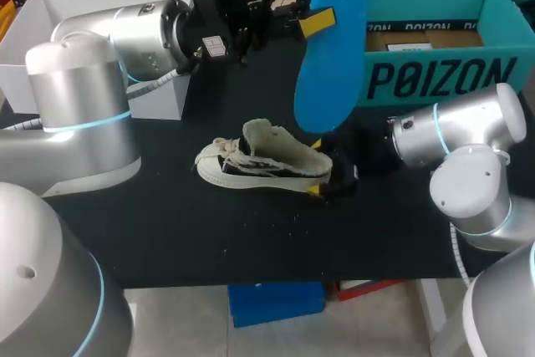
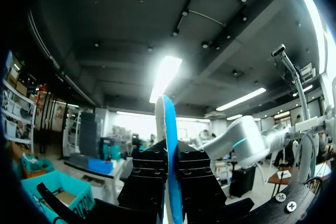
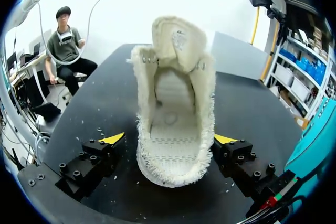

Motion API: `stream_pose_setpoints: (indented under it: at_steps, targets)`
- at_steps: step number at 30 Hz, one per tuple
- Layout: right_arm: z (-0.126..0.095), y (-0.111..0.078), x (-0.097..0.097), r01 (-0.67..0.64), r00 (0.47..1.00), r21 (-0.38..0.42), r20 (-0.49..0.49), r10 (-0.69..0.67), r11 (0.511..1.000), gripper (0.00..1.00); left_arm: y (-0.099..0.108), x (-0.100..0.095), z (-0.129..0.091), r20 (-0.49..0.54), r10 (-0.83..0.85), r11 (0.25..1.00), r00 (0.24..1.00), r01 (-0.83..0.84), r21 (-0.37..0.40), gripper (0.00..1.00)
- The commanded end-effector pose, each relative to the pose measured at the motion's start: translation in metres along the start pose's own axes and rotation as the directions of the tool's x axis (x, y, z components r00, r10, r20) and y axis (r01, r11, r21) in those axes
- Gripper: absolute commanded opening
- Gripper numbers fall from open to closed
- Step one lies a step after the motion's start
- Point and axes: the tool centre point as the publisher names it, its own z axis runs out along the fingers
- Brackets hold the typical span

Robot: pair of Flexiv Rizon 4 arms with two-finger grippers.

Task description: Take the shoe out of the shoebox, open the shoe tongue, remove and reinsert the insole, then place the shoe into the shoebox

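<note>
A cream and black shoe (image 1: 263, 160) lies on the black table (image 1: 251, 240), its tongue pulled up and the inside showing. My right gripper (image 1: 318, 167) stands open with the heel between its fingers. In the right wrist view the shoe (image 3: 173, 129) opens toward the camera, and the right gripper (image 3: 169, 140) has a yellow tip on either side of the heel. My left gripper (image 1: 316, 21) is shut on the blue insole (image 1: 334, 39), which hangs upright in the air above the shoe. In the left wrist view the left gripper (image 2: 170, 153) pinches the insole (image 2: 169, 124) edge-on.
The teal shoebox (image 1: 443, 77) stands open at the back right, right behind the insole, with paper inside. A white box (image 1: 33, 31) sits at the back left behind my left arm. Bare table lies in front of the shoe.
</note>
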Motion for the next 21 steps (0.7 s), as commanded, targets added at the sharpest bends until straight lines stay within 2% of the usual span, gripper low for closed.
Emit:
stream_pose_setpoints:
  at_steps: [1, 7, 9, 13, 18, 20, 21]
  targets:
    - [-0.003, 0.001, -0.001, -0.017, 1.0, 0.037, -0.008, 0.018, 0.999, 1.0, 0.001, 0.001, -0.001, -0.002, 0.002, 1.0, 1.0, -0.002, -0.001, 0.0]
    - [-0.016, -0.004, -0.004, -0.052, 0.997, 0.175, -0.042, 0.06, 0.983, 1.0, 0.001, 0.001, -0.001, -0.002, 0.002, 1.0, 1.0, -0.002, -0.001, 0.0]
    - [-0.021, -0.003, -0.006, -0.042, 0.997, 0.25, -0.051, 0.056, 0.967, 1.0, 0.001, 0.001, -0.001, -0.002, 0.002, 1.0, 1.0, -0.002, -0.001, 0.0]
    - [-0.027, 0.001, -0.012, -0.043, 0.997, 0.315, -0.048, 0.061, 0.948, 1.0, 0.001, 0.001, -0.001, -0.002, 0.002, 1.0, 1.0, -0.002, -0.001, 0.0]
    - [-0.033, 0.008, -0.018, -0.006, 0.997, 0.458, -0.064, 0.04, 0.889, 1.0, 0.001, 0.001, -0.001, -0.002, 0.002, 1.0, 1.0, -0.002, -0.001, 0.0]
    - [-0.032, 0.011, -0.022, 0.004, 0.997, 0.492, -0.066, 0.033, 0.87, 1.0, 0.001, 0.001, -0.001, -0.002, 0.002, 1.0, 1.0, -0.002, -0.001, 0.0]
    - [-0.031, 0.012, -0.024, 0.015, 0.997, 0.515, -0.073, 0.026, 0.857, 0.96, 0.001, 0.001, -0.001, -0.002, 0.002, 1.0, 1.0, -0.002, -0.001, 0.0]
